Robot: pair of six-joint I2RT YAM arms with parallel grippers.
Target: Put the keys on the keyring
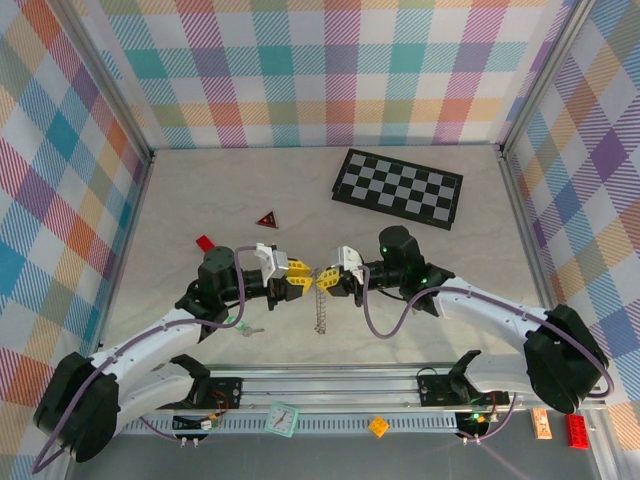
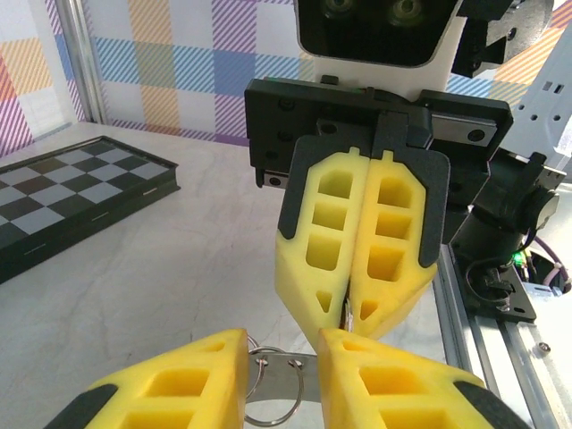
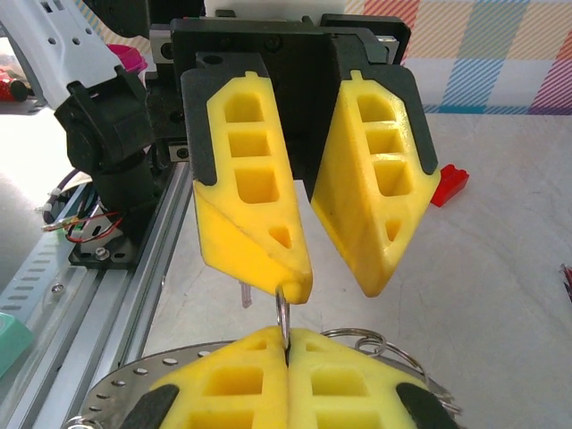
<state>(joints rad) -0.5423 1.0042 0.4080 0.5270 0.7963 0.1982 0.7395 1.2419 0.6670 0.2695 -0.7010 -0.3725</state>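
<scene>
Nearest, on the rail in front of the keyring (image 1: 321, 310): a teal piece (image 1: 284, 417) to the left, a small orange piece (image 1: 379, 426) to the right, and farther right an orange tab (image 1: 541, 422) beside a red brick (image 1: 577, 430).

A little nearer than the keyring and to its left, on the pale tabletop (image 1: 200, 190): a small silver key (image 1: 250, 328), lying flat close to the left arm, with a speck of green next to it. Too small to tell whether the two are joined.

Then the keyring itself, over mid-tabletop. Reads from above as a toothed grey strip, edge-on, running toward the rail from the spot where the two grippers meet. Shows from the right wrist as a flat grey disc with small holes along its rim, under the yellow fingers. Hanging, not resting.

At the keyring's far end: right gripper (image 1: 325, 281), jaws pressed together, pinching a thin wire ring (image 3: 283, 313) upright between the tips. Small split rings (image 3: 366, 344) bunched just beside the keyring.

Facing it tip to tip, from the keyring's left: left gripper (image 1: 300, 278), jaws spread, one fingertip touching the thin wire ring. In the gap, seen from the left wrist, a flat metal strip (image 2: 281, 365) with a split ring; cannot tell whether gripped.

Beyond the keyring to the left: a flat red piece (image 1: 205, 241), then a red triangle (image 1: 265, 218). Farthest, beyond it to the right: a chequered board (image 1: 398, 188) near the plaid back wall.
</scene>
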